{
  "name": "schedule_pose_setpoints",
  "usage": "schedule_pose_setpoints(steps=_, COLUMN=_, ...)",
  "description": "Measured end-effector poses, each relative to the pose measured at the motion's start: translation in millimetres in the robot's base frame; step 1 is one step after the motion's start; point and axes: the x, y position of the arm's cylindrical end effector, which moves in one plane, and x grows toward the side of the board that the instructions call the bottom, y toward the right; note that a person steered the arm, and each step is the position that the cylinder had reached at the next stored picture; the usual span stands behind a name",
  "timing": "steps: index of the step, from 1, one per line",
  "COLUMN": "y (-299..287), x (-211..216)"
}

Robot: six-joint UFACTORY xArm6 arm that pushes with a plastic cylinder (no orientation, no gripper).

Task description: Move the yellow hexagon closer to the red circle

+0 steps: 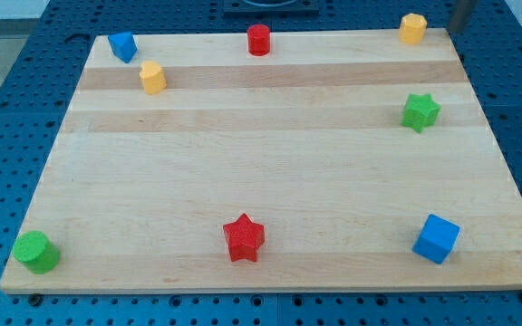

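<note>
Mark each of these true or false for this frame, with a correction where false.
1. The red circle sits at the board's top edge. True.
2. My tip touches the red star. False: it is at the view's top right, just right of the yellow hexagon.
3. The green star is on the view's right side. True.
4. The blue cube sits at the top left. False: it is at the bottom right.
5. Two yellow blocks are on the board. True: the other yellow block is upper left.
</note>
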Motion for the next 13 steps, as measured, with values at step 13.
schedule_pose_setpoints(steps=13, y=-231.0, x=11.4)
